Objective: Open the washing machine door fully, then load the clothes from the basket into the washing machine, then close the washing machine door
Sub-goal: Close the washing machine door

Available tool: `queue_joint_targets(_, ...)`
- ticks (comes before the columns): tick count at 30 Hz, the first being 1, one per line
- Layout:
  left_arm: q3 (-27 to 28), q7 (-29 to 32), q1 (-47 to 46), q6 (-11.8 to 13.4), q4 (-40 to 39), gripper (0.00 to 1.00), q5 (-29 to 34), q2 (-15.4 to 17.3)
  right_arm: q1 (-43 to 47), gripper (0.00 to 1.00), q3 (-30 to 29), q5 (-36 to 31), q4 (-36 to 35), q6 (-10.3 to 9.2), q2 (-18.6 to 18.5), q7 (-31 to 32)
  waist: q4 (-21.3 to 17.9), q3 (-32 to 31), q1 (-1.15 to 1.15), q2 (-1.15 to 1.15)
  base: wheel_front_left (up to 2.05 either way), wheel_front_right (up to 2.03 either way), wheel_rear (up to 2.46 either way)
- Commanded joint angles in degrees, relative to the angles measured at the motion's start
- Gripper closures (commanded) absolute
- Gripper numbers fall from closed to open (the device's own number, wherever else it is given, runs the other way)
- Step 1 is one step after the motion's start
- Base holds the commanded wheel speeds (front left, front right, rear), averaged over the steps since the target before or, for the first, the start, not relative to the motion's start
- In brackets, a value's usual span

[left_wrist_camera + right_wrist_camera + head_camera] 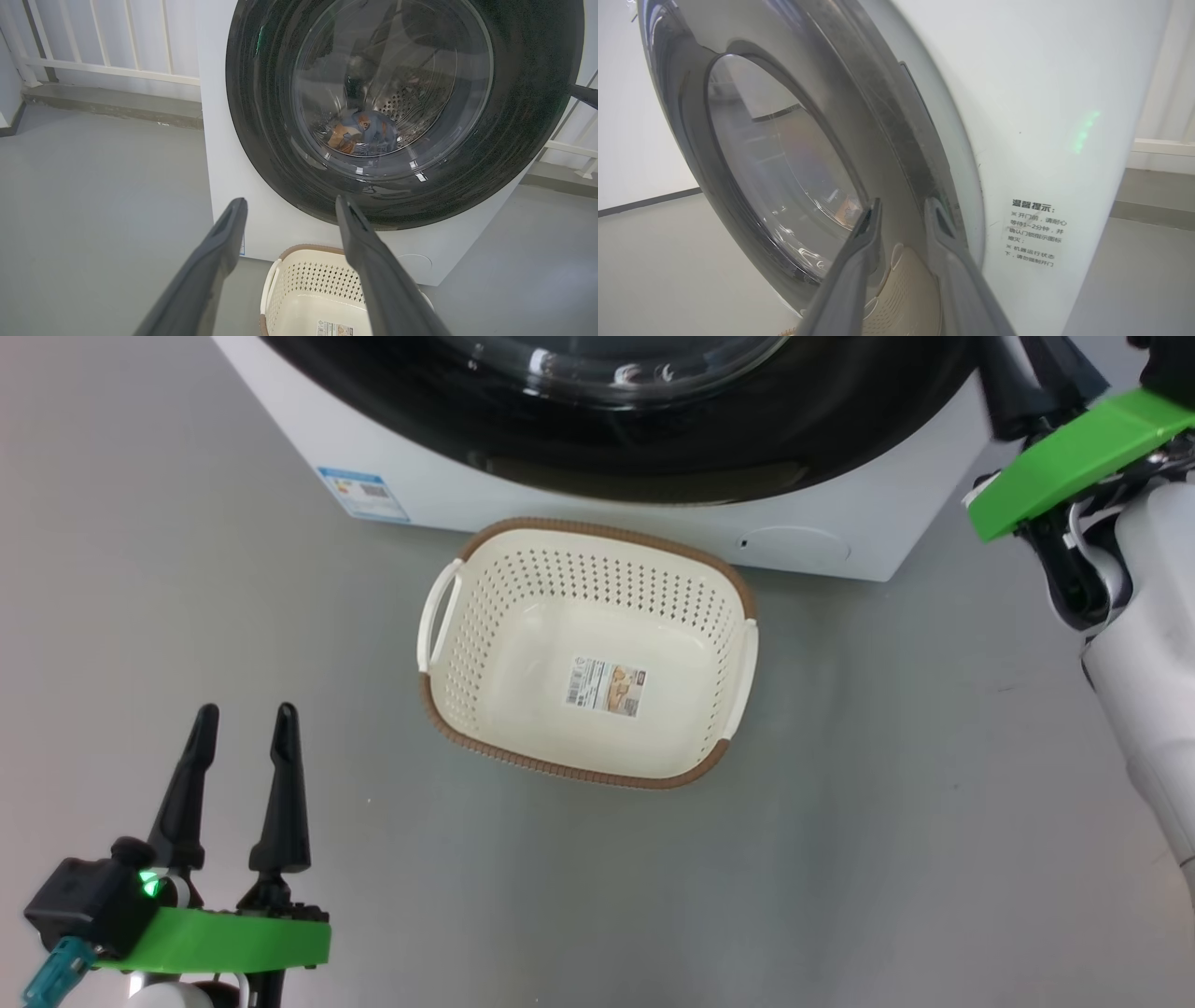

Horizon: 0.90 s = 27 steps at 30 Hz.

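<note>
Door shut on washer; clothes inside, behind glass. Basket empty on floor, 6 o'clock of door. Left jaws released wide; right jaws narrowly parted, grasping nothing, at door's 3 o'clock rim.

A cream, diamond-perforated plastic basket rimmed in woven-look brown contrasts with the white boxy washing machine, its glossy black round door and blue-and-orange printed clothes.

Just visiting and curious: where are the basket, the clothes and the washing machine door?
basket (pixel 579 583): head view, perforated far wall.
clothes (pixel 359 135): left wrist view, blue bundle behind the door glass.
washing machine door (pixel 261 116): left wrist view, black ring's left side.
</note>
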Motion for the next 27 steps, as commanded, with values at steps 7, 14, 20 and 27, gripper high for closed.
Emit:
queue_joint_targets(7,2.2,-0.5,1.0,-0.2,-0.8,0.0,0.5,2.1,5.9,0.0,0.2,0.3,-5.1,-0.32,0.3,-0.3,-2.6,-3.4,0.0,0.0,0.0,0.0,0.0)
queue_joint_targets(14,2.5,-0.5,2.2,-0.2,-0.5,0.0,0.5,2.6,11.6,0.0,-1.0,0.0,-8.7,-0.32,0.7,-0.3,-4.4,-6.7,0.0,0.0,0.0,0.0,0.0)
queue_joint_targets(20,2.8,-0.5,3.6,-0.2,-0.2,0.0,0.7,3.1,17.1,0.0,-1.2,-0.3,-12.4,-0.32,1.3,-0.3,-6.3,-9.5,0.0,0.0,0.0,0.0,0.0)
queue_joint_targets(27,3.1,-0.5,5.1,-0.2,-0.3,0.0,0.7,3.4,22.3,0.0,-1.9,0.9,-16.4,-0.32,2.0,-0.3,-8.4,-11.9,0.0,0.0,0.0,0.0,0.0)
